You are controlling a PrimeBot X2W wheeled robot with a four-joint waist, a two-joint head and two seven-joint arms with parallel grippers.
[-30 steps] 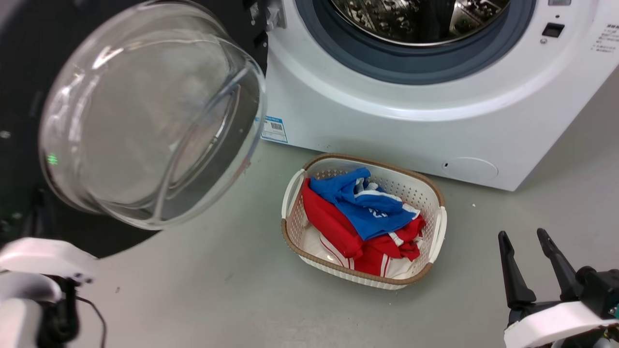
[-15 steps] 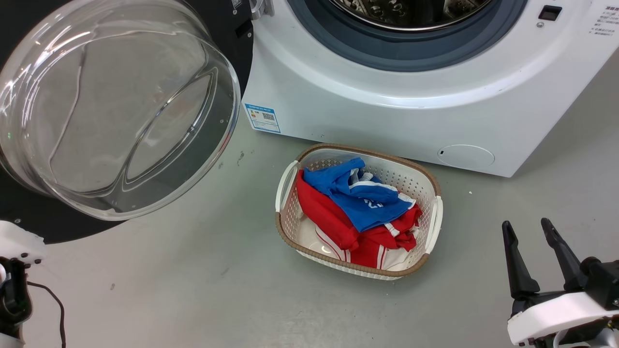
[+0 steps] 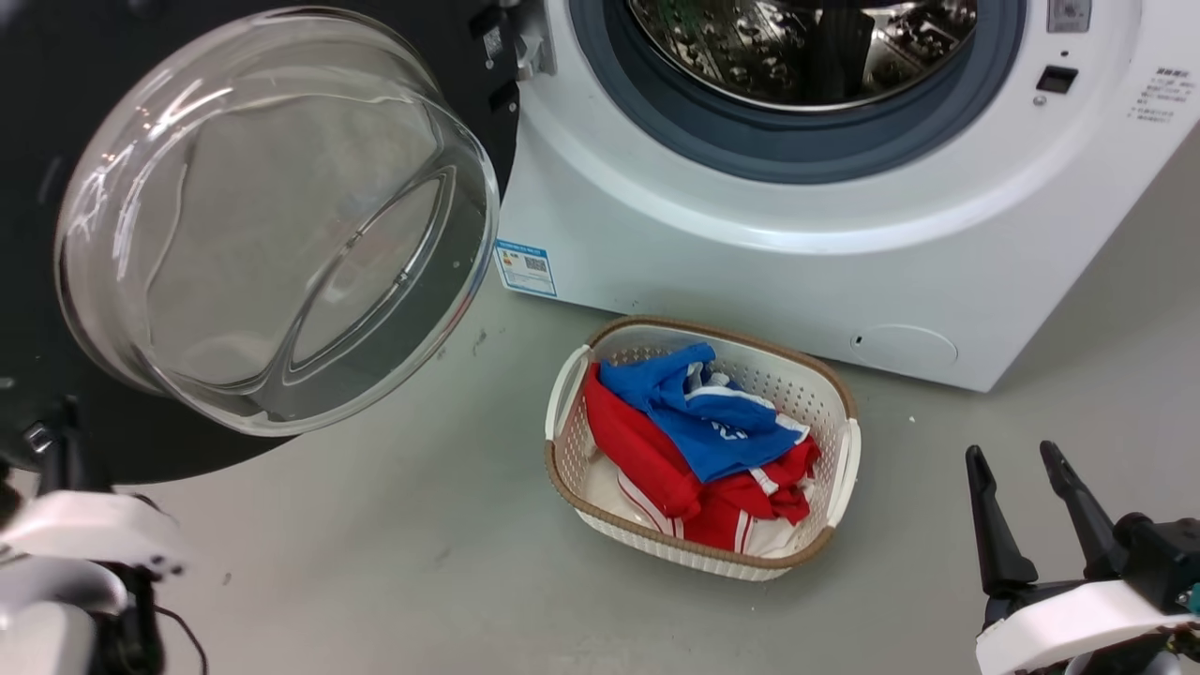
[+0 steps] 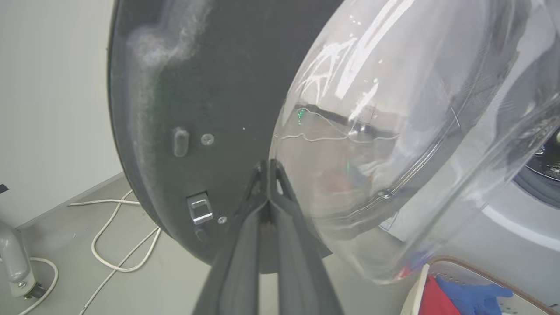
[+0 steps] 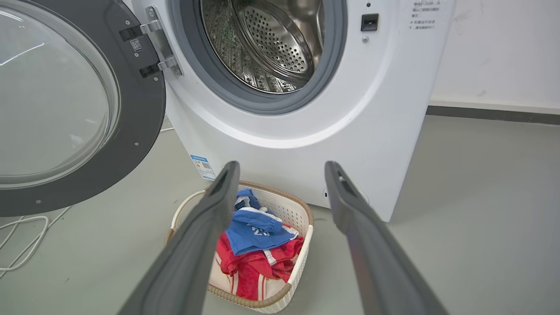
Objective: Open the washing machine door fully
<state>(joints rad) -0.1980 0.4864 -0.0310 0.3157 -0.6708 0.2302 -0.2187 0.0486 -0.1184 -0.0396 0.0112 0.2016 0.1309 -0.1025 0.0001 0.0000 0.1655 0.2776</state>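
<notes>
1. Washing machine door (image 4: 197, 109) is right in front of the left pincer (image 4: 267, 166). The pincer's two dark fingers are pressed together with nothing between them. Their tips sit low on the door's inner face, at the seam where the black rim meets the clear glass bowl. I cannot tell whether they actually touch it.
2. In the head view the door stands swung out to the left of the washing machine (image 3: 750, 272), with its glass bowl bulging toward the camera. It hangs on a metal hinge (image 3: 527, 37) at the left edge of the opening.
3. The right pincer (image 3: 1012, 452) hovers at the lower right above the floor (image 3: 422, 562), fingers spread and holding nothing, well apart from the door. In its own wrist view the fingers point toward the machine's front.
4. The opening is uncovered, showing the steel drum (image 3: 797, 47) ringed by the grey rubber ring (image 3: 797, 150).
5. A white basket (image 3: 851, 459) with a brown rim sits on the floor just in front of the machine, between the door and the right pincer. In it a blue garment (image 3: 712, 422) lies on top of red clothes (image 3: 647, 441).
6. White cables (image 4: 113, 245) trail across the floor beyond the door's lower edge.
</notes>
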